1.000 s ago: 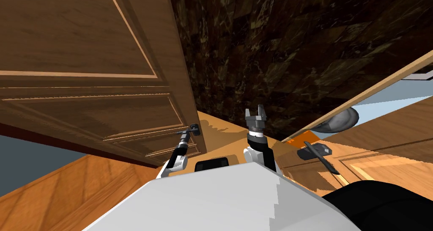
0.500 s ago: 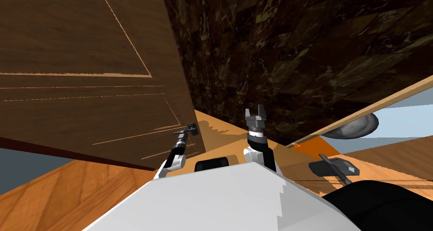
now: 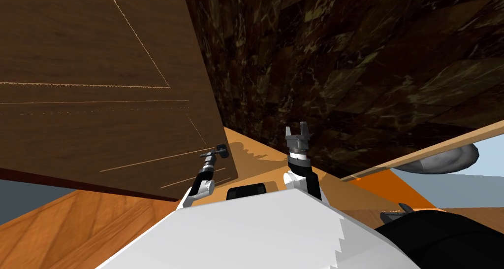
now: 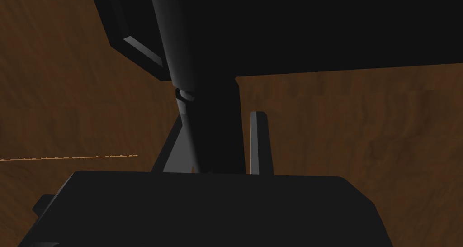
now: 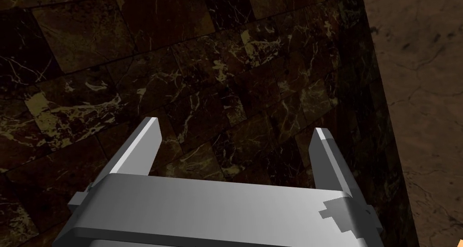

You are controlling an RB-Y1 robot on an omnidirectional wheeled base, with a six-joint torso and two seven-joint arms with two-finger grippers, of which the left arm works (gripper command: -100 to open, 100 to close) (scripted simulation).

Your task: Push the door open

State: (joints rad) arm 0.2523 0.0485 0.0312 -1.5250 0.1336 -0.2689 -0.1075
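- The brown panelled door (image 3: 98, 59) takes up the upper left of the head view. Its right edge runs from the top middle down to a point just left of the frame's centre.
- The left gripper (image 3: 220, 151) sits left of centre in the head view, at the door's lower right corner, against the door face just beside that edge.
- In the left wrist view a dark lever handle (image 4: 181, 54) runs down from a dark plate at the top of the frame into the gripper. The fingers (image 4: 258, 140) are clenched on it, close together with the lever between them. The brown door face lies behind.
- The right gripper (image 3: 298, 129) stands just right of centre in the head view, well apart from the door, pointing at a dark marble-tiled wall (image 3: 344, 59).
- Its fingers (image 5: 140, 144) are released, spread wide and grasping nothing, with the marble tiles showing between them.
- An orange wooden floor (image 3: 261, 162) shows between the two arms at the frame's centre.
- At the right edge of the head view a pale wooden strip (image 3: 433, 150) slants upward, with a grey rounded shape (image 3: 443, 158) just under it.
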